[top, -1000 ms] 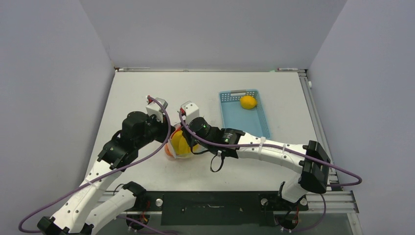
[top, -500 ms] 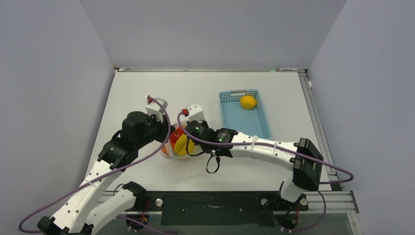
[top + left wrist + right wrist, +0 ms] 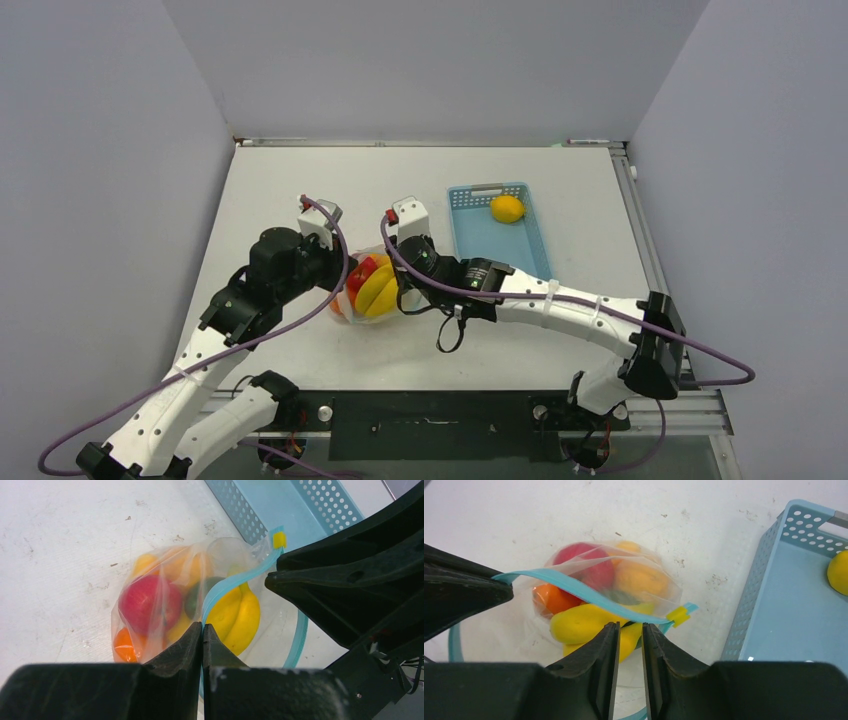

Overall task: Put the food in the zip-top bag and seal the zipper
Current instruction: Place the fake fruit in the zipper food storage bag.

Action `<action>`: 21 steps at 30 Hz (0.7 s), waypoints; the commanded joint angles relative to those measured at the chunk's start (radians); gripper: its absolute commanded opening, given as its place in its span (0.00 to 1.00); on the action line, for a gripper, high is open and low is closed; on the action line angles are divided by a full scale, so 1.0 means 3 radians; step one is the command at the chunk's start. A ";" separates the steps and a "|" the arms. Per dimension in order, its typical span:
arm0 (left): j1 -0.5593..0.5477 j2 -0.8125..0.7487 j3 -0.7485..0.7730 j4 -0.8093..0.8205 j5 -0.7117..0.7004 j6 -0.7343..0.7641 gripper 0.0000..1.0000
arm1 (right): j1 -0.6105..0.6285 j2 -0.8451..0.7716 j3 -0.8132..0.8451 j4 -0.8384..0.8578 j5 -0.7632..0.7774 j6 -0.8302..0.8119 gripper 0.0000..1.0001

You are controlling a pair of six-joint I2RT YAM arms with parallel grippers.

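Note:
The zip-top bag (image 3: 365,290) lies on the table between my two grippers. It holds the food: a red fruit (image 3: 147,602), an orange one (image 3: 125,645), a yellow banana (image 3: 240,615) and a dark green piece. My left gripper (image 3: 202,627) is shut on the light-blue zipper (image 3: 235,577) at the bag's left end. My right gripper (image 3: 630,625) is open by a narrow gap, just below the zipper (image 3: 574,587) and left of its yellow slider (image 3: 679,614); only the banana (image 3: 579,622) shows between the tips. The bag's mouth gapes.
A light-blue basket (image 3: 520,255) stands right of the bag with a yellow lemon (image 3: 507,208) at its far end. The basket's perforated wall (image 3: 749,605) is close to my right gripper. Grey walls enclose the table.
My right gripper has shifted slightly to the right, still at the bag's mouth. The banana now lies in the bag. The left gripper has held still on the zipper.

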 commanded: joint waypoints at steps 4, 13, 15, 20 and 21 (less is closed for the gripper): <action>0.0022 -0.0047 0.0042 0.0151 -0.0061 -0.0026 0.00 | -0.0051 -0.0324 0.0178 0.0079 0.0081 -0.0027 0.35; 0.0022 -0.0042 0.0049 0.0139 -0.0094 -0.0020 0.00 | -0.0391 -0.0570 0.0170 -0.0091 0.0168 -0.0105 0.47; 0.0022 -0.0042 0.0049 0.0137 -0.0099 -0.0020 0.00 | -0.0541 -0.0613 0.0139 -0.0128 0.0157 -0.0122 0.50; 0.0026 -0.0021 0.0059 0.0126 -0.0101 -0.0017 0.00 | -0.0934 -0.0660 0.0029 -0.0176 0.0113 -0.0213 0.60; 0.0024 -0.0021 0.0057 0.0125 -0.0098 -0.0016 0.00 | -0.1003 -0.0655 0.0018 -0.0178 0.0087 -0.0234 0.62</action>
